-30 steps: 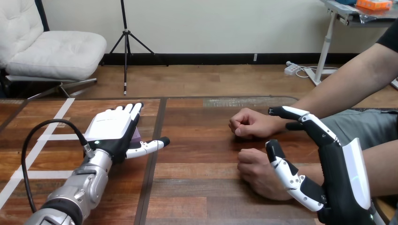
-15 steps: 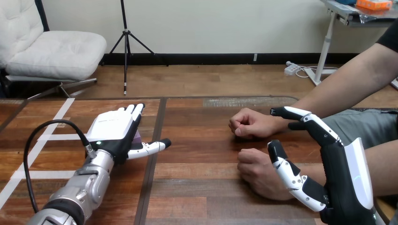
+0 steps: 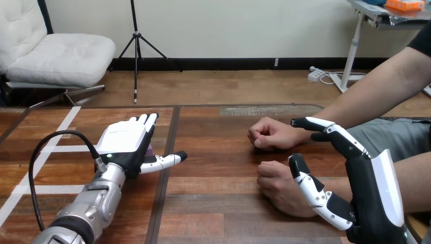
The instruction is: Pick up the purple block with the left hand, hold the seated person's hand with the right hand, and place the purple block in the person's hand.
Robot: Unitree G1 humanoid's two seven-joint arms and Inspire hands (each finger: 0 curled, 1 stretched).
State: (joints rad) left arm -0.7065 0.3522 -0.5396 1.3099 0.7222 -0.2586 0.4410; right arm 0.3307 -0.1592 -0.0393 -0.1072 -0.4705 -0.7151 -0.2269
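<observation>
Sinking slightly over the block (image 3: 151,151), a purple sliver peeking from under its palm, the left hand (image 3: 124,140) is staying spread, apparently not gripping yet, while the right hand (image 3: 376,193) is hanging open beside the person's nearer fist (image 3: 277,185), unclasped.

Log: I see a wooden bench (image 3: 228,203) of dark planks. White tape strips (image 3: 66,119) cross its left part, beside a dark seam (image 3: 155,213).

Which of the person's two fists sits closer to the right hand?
The lower fist, beside the right hand's thumb; the other fist lies farther up the table.
</observation>
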